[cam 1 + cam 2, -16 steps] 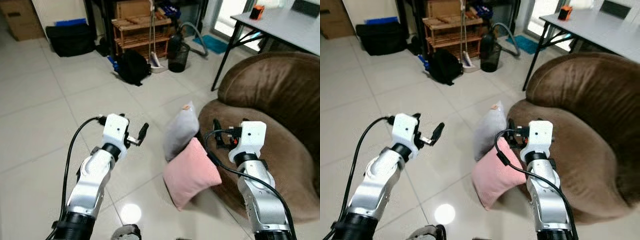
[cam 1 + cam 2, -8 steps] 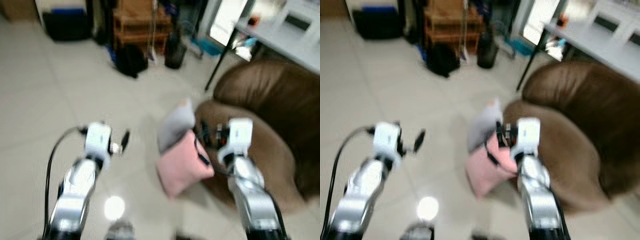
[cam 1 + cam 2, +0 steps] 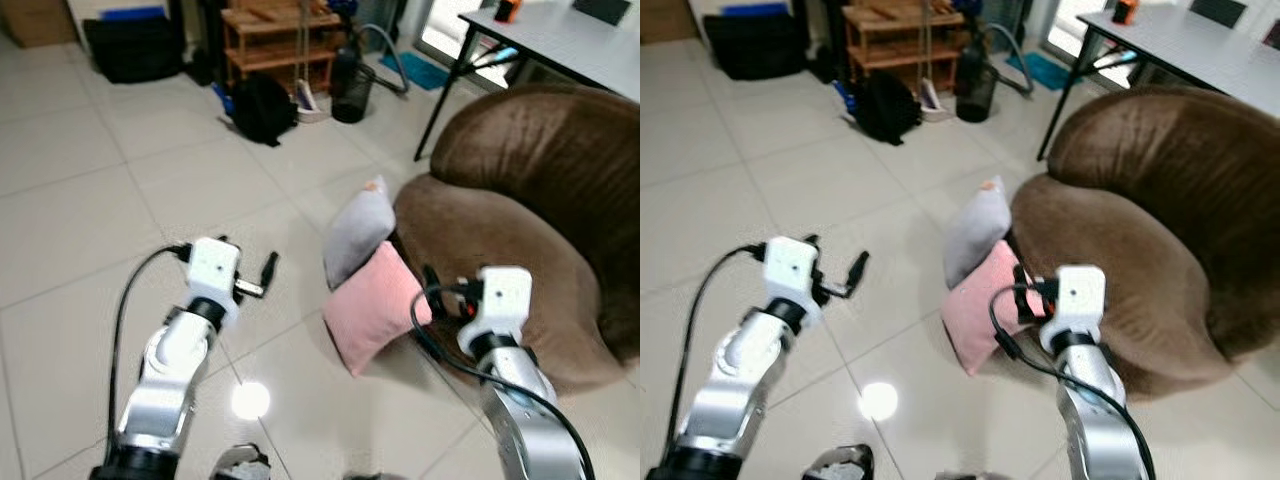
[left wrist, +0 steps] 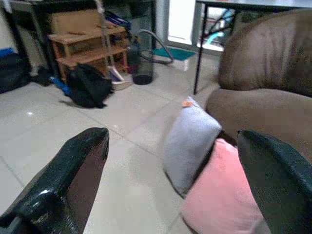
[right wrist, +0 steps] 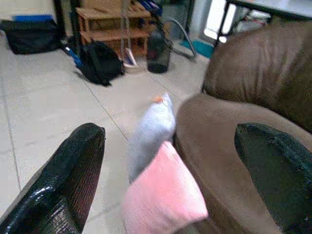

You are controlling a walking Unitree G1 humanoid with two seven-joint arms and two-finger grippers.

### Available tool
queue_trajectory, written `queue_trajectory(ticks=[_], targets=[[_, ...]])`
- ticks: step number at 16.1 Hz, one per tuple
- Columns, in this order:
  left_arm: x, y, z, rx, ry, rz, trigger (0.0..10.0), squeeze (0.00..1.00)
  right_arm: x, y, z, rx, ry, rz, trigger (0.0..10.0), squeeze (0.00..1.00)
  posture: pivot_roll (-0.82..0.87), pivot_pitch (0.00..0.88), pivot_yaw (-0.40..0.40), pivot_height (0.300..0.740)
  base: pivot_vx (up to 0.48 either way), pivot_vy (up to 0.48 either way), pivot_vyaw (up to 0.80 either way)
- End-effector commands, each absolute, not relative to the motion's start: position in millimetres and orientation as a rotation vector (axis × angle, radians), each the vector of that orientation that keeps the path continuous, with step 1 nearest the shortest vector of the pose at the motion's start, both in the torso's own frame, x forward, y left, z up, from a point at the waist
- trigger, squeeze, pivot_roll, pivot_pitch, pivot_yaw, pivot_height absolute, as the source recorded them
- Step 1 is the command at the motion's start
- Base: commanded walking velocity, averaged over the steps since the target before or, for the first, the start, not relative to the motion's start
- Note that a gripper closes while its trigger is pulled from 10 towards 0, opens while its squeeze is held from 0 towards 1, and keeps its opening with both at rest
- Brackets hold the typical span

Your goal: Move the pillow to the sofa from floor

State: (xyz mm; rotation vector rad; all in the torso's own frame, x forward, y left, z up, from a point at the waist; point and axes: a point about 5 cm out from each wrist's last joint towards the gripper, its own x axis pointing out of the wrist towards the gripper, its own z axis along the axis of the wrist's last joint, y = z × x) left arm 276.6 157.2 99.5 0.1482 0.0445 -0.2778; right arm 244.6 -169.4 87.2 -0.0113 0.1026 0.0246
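Pale floor tiles (image 3: 90, 200) run back to a wooden shelf (image 3: 265, 45) and a black backpack (image 3: 262, 105), with a grey desk (image 3: 560, 35) beyond the brown sofa (image 3: 520, 200) on my right. Two pillows rest on the floor against the sofa's front: a pink pillow (image 3: 375, 308) in front and a grey pillow (image 3: 357, 235) just behind it, both propped on edge and leaning on the upholstery, their long axes tilted upward toward the seat. I take the pink one as the likelier target, since it is the closer, though the task does not say which. It lies ahead of and between my two arms, just beside the right claw (image 3: 1025, 300) and well apart from the left claw (image 3: 268, 270), so I judge the right arm the nearer for a first reach. In the right wrist view its fingers (image 5: 63, 185) stand wide apart, framing both pillows and touching neither; it holds nothing. The left claw is likewise spread wide, its fingers (image 4: 68, 180) bracketing the grey pillow at a distance, empty. Both arms hover raised above the floor. Nothing has been lifted yet; the pillow is still on the tiles, with the sofa seat directly behind and above it.
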Motion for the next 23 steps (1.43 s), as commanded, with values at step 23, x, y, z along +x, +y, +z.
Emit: queue_trajectory(ticks=[23], targets=[[272.9, 145.7, 96.6, 0.167, 0.026, -0.356, 10.0, 0.00, 235.3, -182.9, 85.1, 0.006, 0.138, -0.061, 10.0, 0.00, 0.02, 0.075, -0.071, 0.740, 0.295, 0.000, 0.00]])
